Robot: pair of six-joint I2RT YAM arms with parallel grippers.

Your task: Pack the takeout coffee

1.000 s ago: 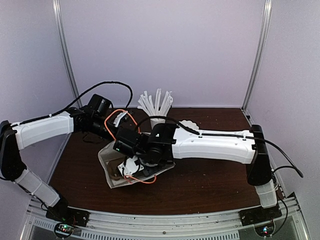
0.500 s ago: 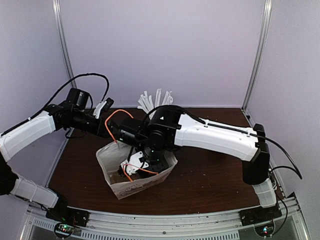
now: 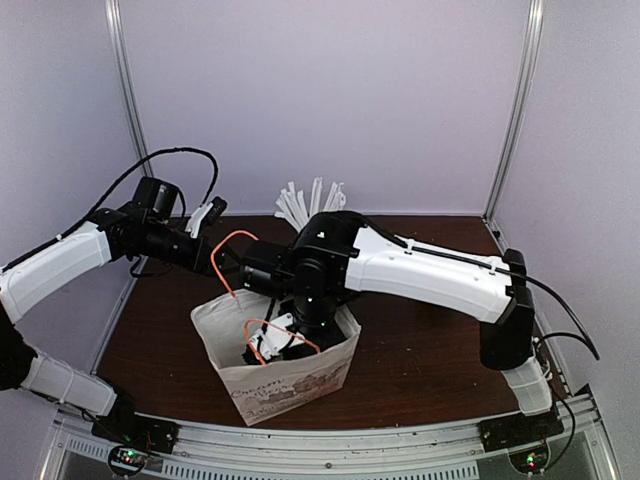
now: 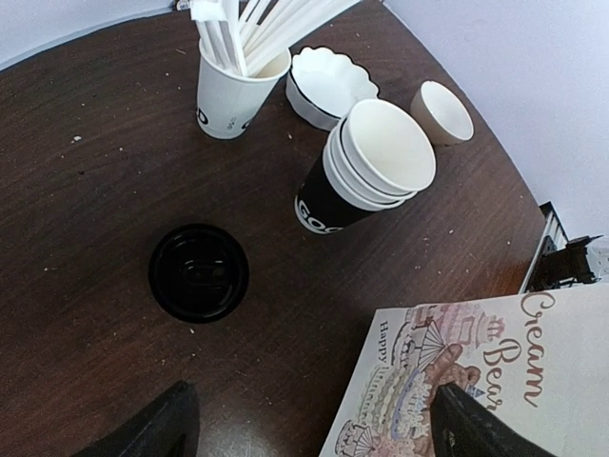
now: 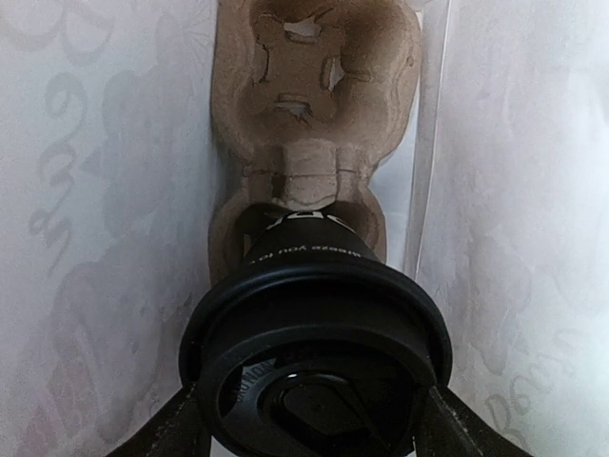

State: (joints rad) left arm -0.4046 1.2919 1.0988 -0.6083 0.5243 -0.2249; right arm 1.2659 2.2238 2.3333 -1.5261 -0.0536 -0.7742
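Observation:
The takeout coffee (image 5: 314, 352), a black cup with a black lid and white lettering, stands in a brown cardboard carrier (image 5: 314, 114) inside a white printed paper bag (image 3: 290, 385). My right gripper (image 5: 312, 433) reaches down into the bag and its fingers (image 5: 166, 428) press on both sides of the lid. In the top view the cup is hidden by the right gripper (image 3: 282, 338). My left gripper (image 3: 212, 212) is open and empty, raised behind and left of the bag. Its wrist view shows the bag's side (image 4: 533, 362) by its right finger.
Behind the bag stand a paper cup of white stirrers (image 4: 233, 81), a stack of white cups on a black one (image 4: 366, 171), a cream bowl (image 4: 328, 86) and a small cup (image 4: 441, 111). A black round lid (image 4: 198, 272) shows on the brown table (image 4: 86, 190).
The bag has gone from lying tilted to standing upright, with my right arm rising over it. My left gripper has lifted away from the bag to the back left.

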